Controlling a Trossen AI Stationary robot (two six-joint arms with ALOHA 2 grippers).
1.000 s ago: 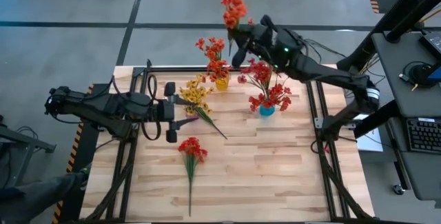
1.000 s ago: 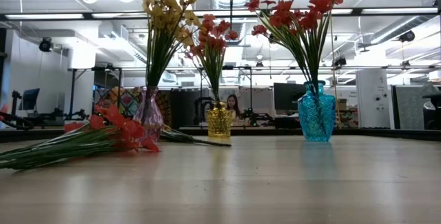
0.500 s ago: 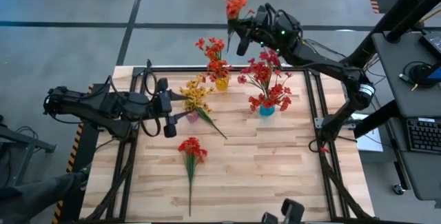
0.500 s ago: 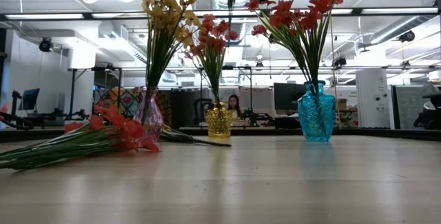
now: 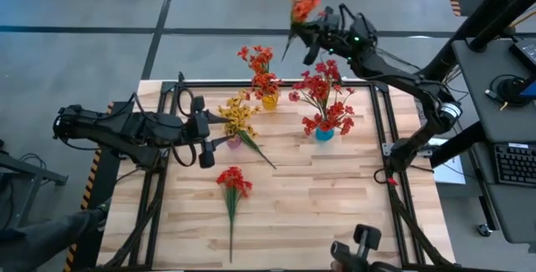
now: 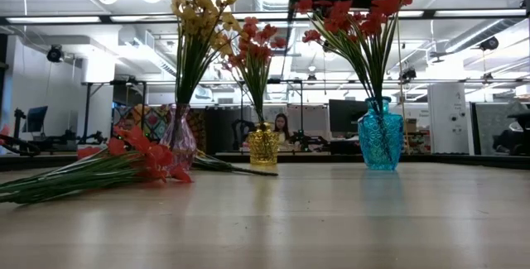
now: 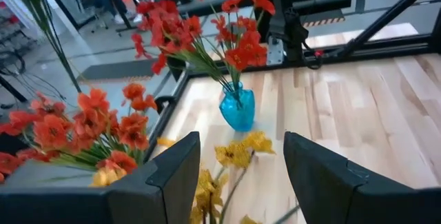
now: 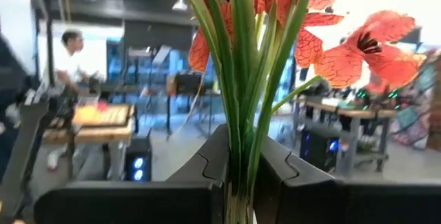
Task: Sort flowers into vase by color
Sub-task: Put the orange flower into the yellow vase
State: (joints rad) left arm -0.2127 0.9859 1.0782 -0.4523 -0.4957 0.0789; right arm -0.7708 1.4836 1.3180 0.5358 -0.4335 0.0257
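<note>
My right gripper (image 5: pixel 311 44) is up in the air past the table's far edge, behind the blue vase (image 5: pixel 324 133), and is shut on an orange-red flower spray (image 5: pixel 301 4). The blue vase (image 6: pixel 381 143) holds red flowers (image 5: pixel 322 88). A gold vase (image 5: pixel 269 100) holds orange-red flowers, and a pink vase (image 6: pixel 180 141) holds yellow flowers (image 5: pixel 238 115). One red spray (image 5: pixel 232 180) lies flat on the table. My left gripper (image 5: pixel 206 135) is open and hovers just left of the pink vase. Its wrist view shows the yellow flowers (image 7: pixel 234 156) between its fingers. My right gripper pinches the orange-red spray's bundled green stems (image 8: pixel 238 162) between its two fingers, below the blossoms (image 8: pixel 344 52). The fingers lie across the stems. The spray is lifted clear and stands roughly upright, its blossoms above the fingers and its stem end (image 5: pixel 288 50) hanging below.
A loose green stem (image 5: pixel 259 151) lies on the table beside the pink vase. Black frame rails (image 5: pixel 381 121) run along the table's sides. Bare wood (image 5: pixel 335 205) fills the near right part. A dark object (image 5: pixel 358 251) shows at the near edge.
My right gripper has carried the orange-red spray toward the table's right and a little farther past its far edge, so that it now stands behind the blue vase instead of behind the gold vase. The spray has stayed upright in the hold.
</note>
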